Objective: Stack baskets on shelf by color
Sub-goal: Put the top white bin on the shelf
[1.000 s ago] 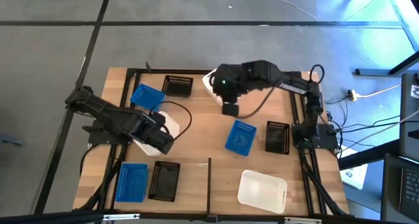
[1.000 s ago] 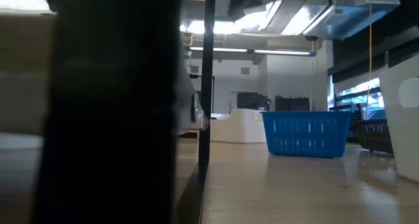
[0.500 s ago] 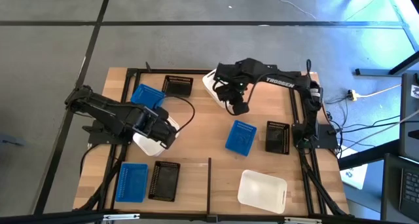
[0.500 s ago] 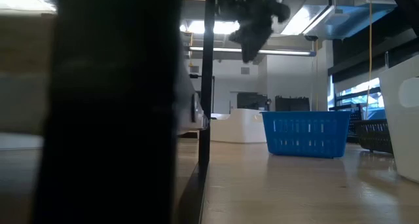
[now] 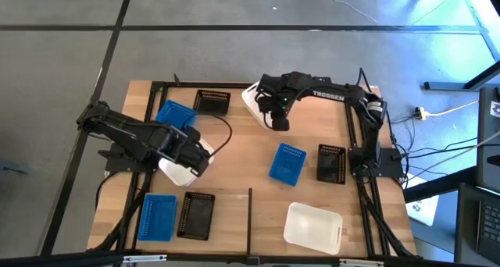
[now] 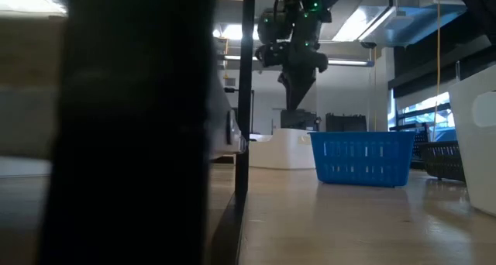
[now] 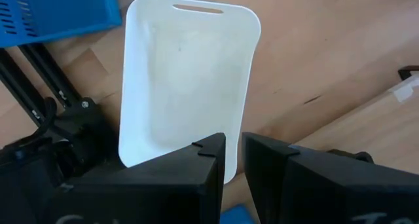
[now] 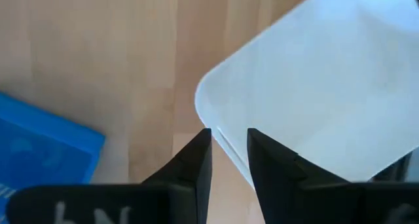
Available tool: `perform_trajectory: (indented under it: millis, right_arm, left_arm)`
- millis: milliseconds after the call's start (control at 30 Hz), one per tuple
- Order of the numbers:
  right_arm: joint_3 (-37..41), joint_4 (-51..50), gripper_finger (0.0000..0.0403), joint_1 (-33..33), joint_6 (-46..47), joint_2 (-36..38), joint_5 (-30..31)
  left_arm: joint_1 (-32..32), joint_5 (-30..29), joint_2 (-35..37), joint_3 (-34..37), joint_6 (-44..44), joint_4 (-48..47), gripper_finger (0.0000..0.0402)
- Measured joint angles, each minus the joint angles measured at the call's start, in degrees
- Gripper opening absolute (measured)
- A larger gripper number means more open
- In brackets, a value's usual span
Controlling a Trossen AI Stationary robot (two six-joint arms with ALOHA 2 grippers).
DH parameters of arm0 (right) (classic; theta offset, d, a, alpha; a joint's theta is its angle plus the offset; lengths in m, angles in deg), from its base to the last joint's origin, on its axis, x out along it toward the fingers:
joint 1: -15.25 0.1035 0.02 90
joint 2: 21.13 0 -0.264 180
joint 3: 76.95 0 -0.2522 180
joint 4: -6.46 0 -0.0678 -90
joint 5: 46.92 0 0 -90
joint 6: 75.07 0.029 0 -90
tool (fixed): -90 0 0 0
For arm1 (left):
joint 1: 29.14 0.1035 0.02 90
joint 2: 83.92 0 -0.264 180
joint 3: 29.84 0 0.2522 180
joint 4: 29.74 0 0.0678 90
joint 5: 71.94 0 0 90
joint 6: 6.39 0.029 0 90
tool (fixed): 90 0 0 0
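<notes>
The left end effector (image 5: 195,159) sits over the left-hand white basket (image 5: 178,172) on the shelf (image 5: 242,154), its fingers slightly apart well above that basket and holding nothing, as the left wrist view shows. The right end effector (image 5: 279,124) hovers at the far middle, just beside a second white basket (image 5: 251,103); its fingers stand narrowly apart and hold nothing, with the basket's rounded corner (image 8: 216,93) right in front of them.

A third white basket (image 5: 314,225) lies near right. Blue baskets rest at far left (image 5: 175,114), centre right (image 5: 287,161) and near left (image 5: 157,217); black ones at far centre (image 5: 212,102), right (image 5: 331,162) and near left (image 5: 196,215).

The risk, as I judge it: the left grip may bite only one thin wall, so the basket could tilt or slip when lifted. The right fingers could straddle the rounded corner rather than a straight wall and skid off, pushing the basket toward the far rail. Both arms' cables hang near the baskets and might snag.
</notes>
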Motion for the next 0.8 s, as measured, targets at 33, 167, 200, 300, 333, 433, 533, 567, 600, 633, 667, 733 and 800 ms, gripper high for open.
perform_trajectory:
  millis: [33, 167, 200, 300, 333, 433, 533, 567, 600, 633, 667, 733, 800]
  right_arm:
    - [0.1, -0.1, 0.0097, -0.3, 1.1, 0.0, -1.0]
    - [1.2, -0.1, 0.0097, -1.0, 2.3, -0.3, -5.5]
    - [1.7, 0.1, 0.0097, -1.0, 2.3, -0.3, -5.4]
    - [2.6, 0.8, 0.0097, -1.0, 2.5, -0.3, -4.9]
    - [2.8, 0.9, 0.0097, -1.0, 2.5, -0.3, -4.9]
    - [3.2, 2.3, 0.0097, -1.0, 2.5, -0.3, -4.8]
    - [3.3, 2.9, 0.0097, -1.0, 2.5, -0.3, -4.8]
    - [3.3, 2.9, 0.0097, -1.0, 2.5, -0.3, -4.8]
    - [3.4, 3.0, 0.0097, -1.0, 2.4, -0.3, -4.8]
    - [3.6, 3.2, 0.0097, -1.0, 2.3, -0.3, -4.8]
    - [3.7, 3.2, 0.0097, -1.1, 2.2, -0.4, -4.8]
    - [4.6, 3.9, 0.0097, -1.1, 2.2, -0.4, -4.8]
    - [6.0, 6.2, 0.0097, -1.1, 2.4, -0.4, -4.8]
  left_arm:
    - [0.2, 0.0, 0.0, 0.0, 0.0, 0.0, 0.0042]
    - [0.8, 0.0, 0.0, 0.0, 0.0, 0.0, 0.0042]
    - [1.0, 0.0, 0.0, 0.0, 0.0, 0.0, 0.0042]
    - [1.4, -0.1, 0.0, 0.0, 0.1, 0.0, 0.0042]
    - [1.5, -0.1, 0.0, 0.0, 0.1, 0.0, 0.0042]
    - [1.7, -0.1, 0.0, 0.0, 0.1, 0.0, 0.0042]
    - [1.7, -0.2, 0.0, 0.0, 0.1, 0.0, 0.0042]
    - [1.7, -0.2, 0.0, 0.0, 0.1, 0.0, 0.0042]
    - [1.7, -0.2, 0.0, 0.0, 0.1, 0.0, 0.0042]
    - [1.7, -0.2, 0.0, 0.0, 0.1, 0.0, 0.0042]
    - [1.7, -0.2, 0.0, 0.0, 0.1, 0.0, 0.0042]
    - [1.7, -0.2, 0.0, 0.0, 0.1, 0.0, 0.0042]
    - [1.7, -0.2, 0.0, 0.0, 0.1, 0.0, 0.0042]
